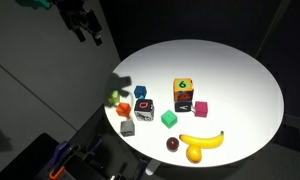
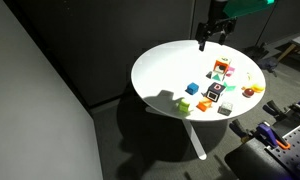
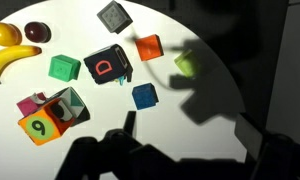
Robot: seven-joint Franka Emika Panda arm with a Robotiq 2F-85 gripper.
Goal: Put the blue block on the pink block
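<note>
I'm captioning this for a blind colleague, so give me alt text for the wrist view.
A blue block sits among other blocks on a white table, seen from above. To its left lie a black cube, a green cube and a block marked 6 with the pink block beside it.

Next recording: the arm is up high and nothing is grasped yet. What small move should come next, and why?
Probably bring the gripper down toward the blue block and centre over it. The gripper hangs high, well away from the blocks, holding nothing, and its jaws seem apart. The blue block sits on the table near the black cube, and the pink block has nothing on it.
</note>
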